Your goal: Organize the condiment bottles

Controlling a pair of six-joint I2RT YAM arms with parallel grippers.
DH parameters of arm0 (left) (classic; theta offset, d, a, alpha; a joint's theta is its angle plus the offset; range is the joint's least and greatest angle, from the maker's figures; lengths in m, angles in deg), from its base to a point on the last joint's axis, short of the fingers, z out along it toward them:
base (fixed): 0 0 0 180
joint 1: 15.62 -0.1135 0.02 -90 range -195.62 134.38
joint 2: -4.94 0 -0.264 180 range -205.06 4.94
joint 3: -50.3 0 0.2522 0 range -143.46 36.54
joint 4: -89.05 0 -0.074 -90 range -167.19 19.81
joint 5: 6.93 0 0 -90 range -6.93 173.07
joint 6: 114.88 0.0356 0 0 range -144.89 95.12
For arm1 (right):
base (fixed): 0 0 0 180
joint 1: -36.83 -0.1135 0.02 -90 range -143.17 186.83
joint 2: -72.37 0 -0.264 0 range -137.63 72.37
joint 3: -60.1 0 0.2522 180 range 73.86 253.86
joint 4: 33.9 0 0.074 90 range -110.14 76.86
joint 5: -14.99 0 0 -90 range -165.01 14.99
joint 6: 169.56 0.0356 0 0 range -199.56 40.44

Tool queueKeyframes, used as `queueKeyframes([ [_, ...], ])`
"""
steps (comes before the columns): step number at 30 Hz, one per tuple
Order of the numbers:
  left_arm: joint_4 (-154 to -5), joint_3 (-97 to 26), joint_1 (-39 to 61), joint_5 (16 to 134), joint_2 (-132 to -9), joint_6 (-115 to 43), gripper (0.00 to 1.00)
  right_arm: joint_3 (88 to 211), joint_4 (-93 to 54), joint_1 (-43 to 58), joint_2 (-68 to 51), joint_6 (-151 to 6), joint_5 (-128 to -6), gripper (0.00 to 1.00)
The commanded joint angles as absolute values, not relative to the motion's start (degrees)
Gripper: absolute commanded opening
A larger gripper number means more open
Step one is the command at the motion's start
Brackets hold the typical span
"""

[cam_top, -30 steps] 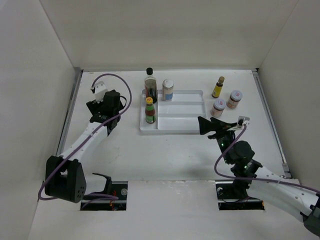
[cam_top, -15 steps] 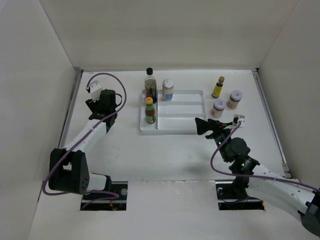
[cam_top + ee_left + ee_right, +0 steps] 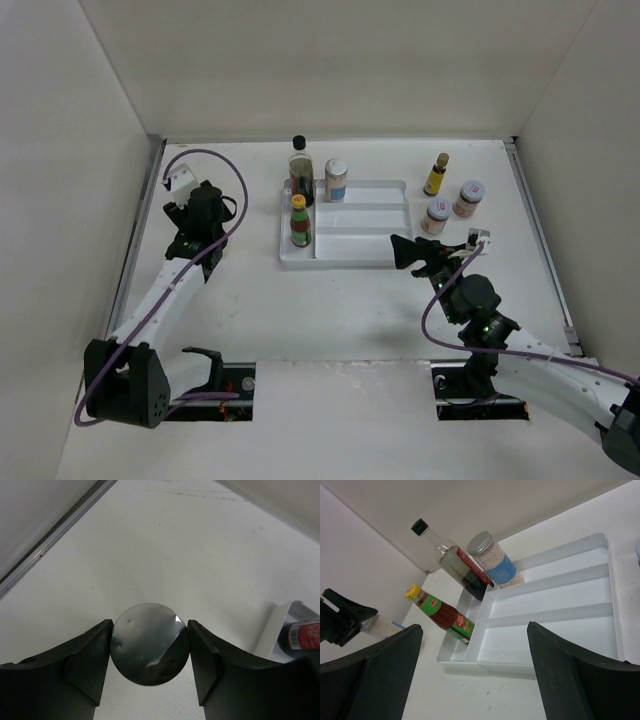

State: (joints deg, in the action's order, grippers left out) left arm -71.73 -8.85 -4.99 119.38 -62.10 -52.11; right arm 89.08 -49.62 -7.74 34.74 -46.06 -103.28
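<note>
"White table (image 3: 250,300), plain walls on three sides. What's biggest on it?"

"Divided tray (image 3: 365,245), mid-table. Left gripper (image 3: 150,627) is well to its left, fingers pinching a spice jar (image 3: 150,652). The jar's round silvery lid sits squarely between them, touching both."

"And the other arm?"

"Right gripper (image 3: 412,250) hangs just off the tray's near right corner, jaws spread wide with nothing between them. The tray lies straight ahead of it."

"The bottles?"

"Tall bottle (image 3: 301,170) is at the tray's far left corner; whether it is inside or behind, I can't tell. Red-green bottle (image 3: 299,222) stands in the left compartment, just in front of it. Blue-label jar (image 3: 336,180) is at the far rim, beside the tall one. Near jar (image 3: 437,215) is just right of the tray, with far jar (image 3: 469,198) close by. Yellow bottle (image 3: 437,174) stands behind those two."
</note>
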Motion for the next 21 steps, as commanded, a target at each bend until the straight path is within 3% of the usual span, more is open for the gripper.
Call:
queueKeyframes([
  [1,-76.8,-14.9,-3.6,120.2,-54.7,-52.0,0.28,88.9,-51.7,-7.1,35.5,-45.1,-102.3,0.92],
  [8,-82.5,-29.1,5.3,118.8,-54.5,-49.8,0.27,87.1,-51.6,-3.9,37.4,-42.3,-102.4,0.91],
  [16,-93.0,-50.8,22.6,116.2,-72.9,-39.7,0.28,85.3,-51.1,-0.7,38.9,-39.9,-103.6,0.9],
  [21,-98.3,-60.0,27.5,113.3,-86.2,-38.5,0.28,83.4,-48.8,0.9,44.8,-39.3,-107.2,0.88],
])
